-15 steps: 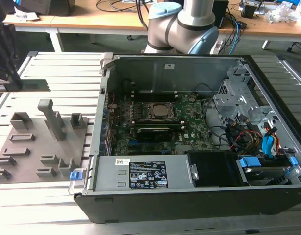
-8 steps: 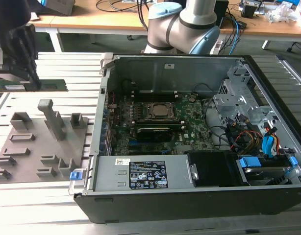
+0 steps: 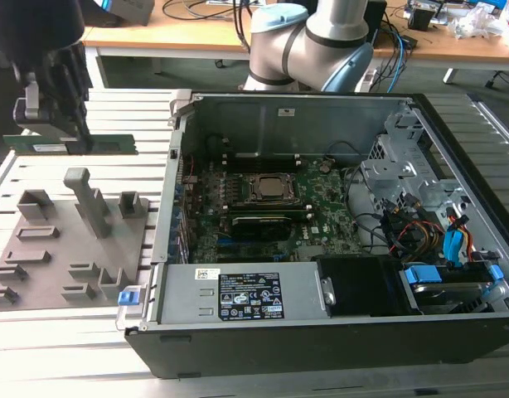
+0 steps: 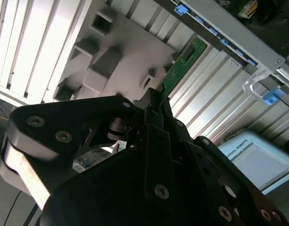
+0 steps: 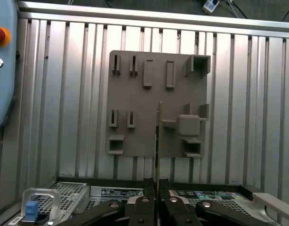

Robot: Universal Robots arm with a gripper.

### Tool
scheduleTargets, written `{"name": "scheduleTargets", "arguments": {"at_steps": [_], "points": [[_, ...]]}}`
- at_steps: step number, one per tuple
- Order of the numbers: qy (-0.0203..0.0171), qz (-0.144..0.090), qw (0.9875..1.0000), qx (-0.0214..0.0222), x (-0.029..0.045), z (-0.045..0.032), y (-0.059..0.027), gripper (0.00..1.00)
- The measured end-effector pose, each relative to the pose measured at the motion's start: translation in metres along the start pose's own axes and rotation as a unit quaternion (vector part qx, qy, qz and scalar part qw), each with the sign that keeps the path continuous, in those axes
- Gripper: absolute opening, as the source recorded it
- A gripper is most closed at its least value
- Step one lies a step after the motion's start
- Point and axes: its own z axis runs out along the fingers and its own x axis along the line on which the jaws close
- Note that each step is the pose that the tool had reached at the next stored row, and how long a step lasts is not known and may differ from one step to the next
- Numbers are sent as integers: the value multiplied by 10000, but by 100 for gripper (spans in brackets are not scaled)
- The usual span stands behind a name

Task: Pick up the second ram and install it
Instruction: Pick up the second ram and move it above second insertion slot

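Black metal fingers [image 4: 153,127] clamped narrow on thin green ram stick [image 3: 109,143] near mid-length, over grey moulded holder tray [image 3: 39,240], exterior view's left. Stick's long axis runs left-right. Open black PC case [image 3: 321,352] and green motherboard [image 3: 321,207] lie to its right.

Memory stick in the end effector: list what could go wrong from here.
The end effector grips the memory stick by its flat faces alone, so it could tilt or slip.
The wall of the computer case stands between the stick and the motherboard; the stick might clip it.
Upright posts on the gray holder beneath could snag it.
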Motion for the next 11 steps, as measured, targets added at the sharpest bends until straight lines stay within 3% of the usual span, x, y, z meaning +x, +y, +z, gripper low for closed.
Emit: {"name": "scheduleTargets", "arguments": {"at_steps": [8, 11], "points": [[0, 0, 10000, -2, 13, -11, -232, 14], [0, 0, 10000, -5, 24, -21, -433, 14]]}}
